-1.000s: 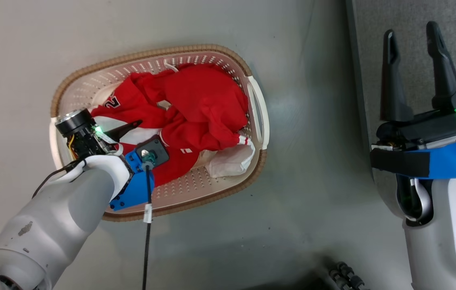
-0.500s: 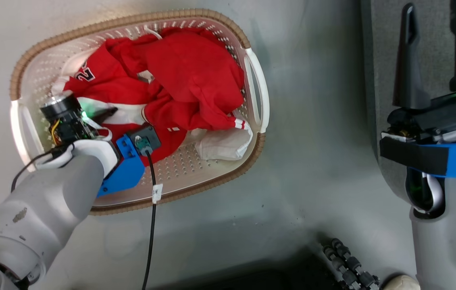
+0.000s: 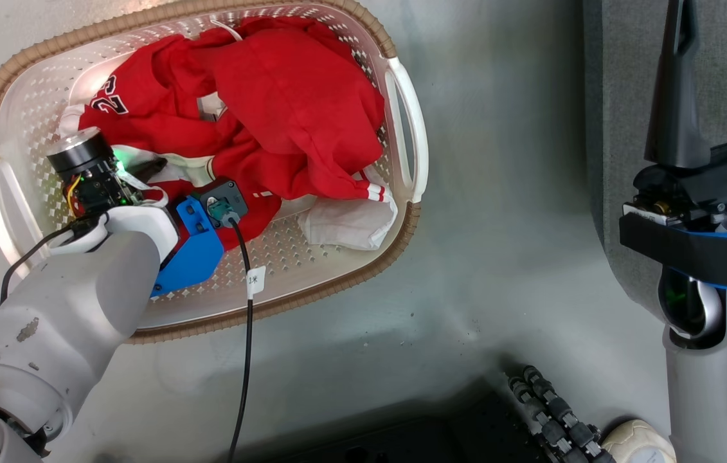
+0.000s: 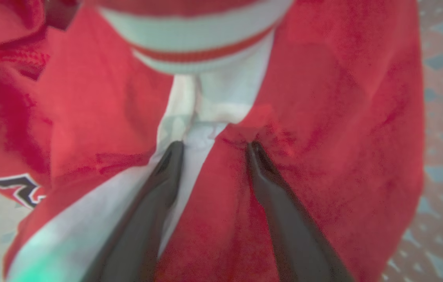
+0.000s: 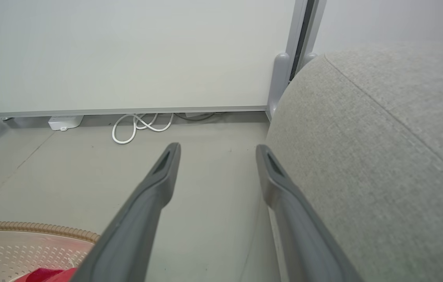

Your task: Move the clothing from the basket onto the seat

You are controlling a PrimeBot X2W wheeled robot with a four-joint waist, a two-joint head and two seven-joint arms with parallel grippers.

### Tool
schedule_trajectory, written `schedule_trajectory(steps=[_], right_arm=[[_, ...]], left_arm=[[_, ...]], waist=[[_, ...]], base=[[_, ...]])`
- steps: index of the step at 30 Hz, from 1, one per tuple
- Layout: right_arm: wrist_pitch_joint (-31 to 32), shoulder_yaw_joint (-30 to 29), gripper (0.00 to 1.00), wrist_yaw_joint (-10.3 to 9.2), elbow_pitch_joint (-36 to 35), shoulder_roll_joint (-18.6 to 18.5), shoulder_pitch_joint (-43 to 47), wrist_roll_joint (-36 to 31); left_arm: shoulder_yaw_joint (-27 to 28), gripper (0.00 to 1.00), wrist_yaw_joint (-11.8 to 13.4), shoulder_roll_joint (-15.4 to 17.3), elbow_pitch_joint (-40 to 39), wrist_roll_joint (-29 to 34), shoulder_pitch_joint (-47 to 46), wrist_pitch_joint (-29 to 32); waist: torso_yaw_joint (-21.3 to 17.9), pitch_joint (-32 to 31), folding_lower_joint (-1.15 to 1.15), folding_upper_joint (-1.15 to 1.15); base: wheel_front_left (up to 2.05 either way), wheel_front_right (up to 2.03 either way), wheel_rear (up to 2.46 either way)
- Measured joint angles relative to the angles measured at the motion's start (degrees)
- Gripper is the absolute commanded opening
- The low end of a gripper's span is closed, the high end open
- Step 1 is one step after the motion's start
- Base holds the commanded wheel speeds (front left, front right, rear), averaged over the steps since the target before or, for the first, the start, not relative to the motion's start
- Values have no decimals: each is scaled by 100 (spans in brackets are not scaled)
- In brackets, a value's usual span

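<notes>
The clothing (image 3: 286,96), red fabric with white panels and stripes, lies bunched in the cream perforated basket (image 3: 312,296) on the floor. My left gripper (image 3: 161,175) reaches down into the basket's left half. In the left wrist view its fingertips (image 4: 174,150) press into the clothing (image 4: 323,117), open, with a fold of red and white fabric between them. My right gripper (image 3: 720,38) hangs open and empty over the edge of the grey seat (image 3: 627,96). The right wrist view shows its fingers (image 5: 166,164) spread beside the seat (image 5: 382,156).
A white crumpled piece (image 3: 347,225) lies in the basket's right corner. A black cable (image 3: 244,334) trails from my left wrist over the rim. A ribbed black hose (image 3: 549,418) sits at the bottom. White cords (image 5: 143,125) lie by the wall (image 5: 127,51).
The head camera has moved, so the basket sits higher and further left in the picture. My left gripper has settled lower into the clothing. The right gripper stays open.
</notes>
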Motion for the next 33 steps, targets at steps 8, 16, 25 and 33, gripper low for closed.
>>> schedule_trajectory(steps=[8,16,25,33], right_arm=[[0,-8,100,0,53,0,2,4],[0,-29,100,0,197,0,3,-13],[0,-12,100,0,392,1,3,-174],[1,-25,100,0,586,1,110,-358]], left_arm=[[0,0,0,-7,-37,-16,-3,87],[-1,0,0,-102,-223,-186,102,79],[-1,0,-5,-290,-455,-402,217,-258],[-1,0,-5,-458,-614,-1053,343,-720]], waist=[[-7,-49,0,0],[61,-253,0,0],[276,-733,0,0],[597,-1432,-1,0]], base=[[0,0,0],[0,0,0],[0,0,0],[0,0,0]])
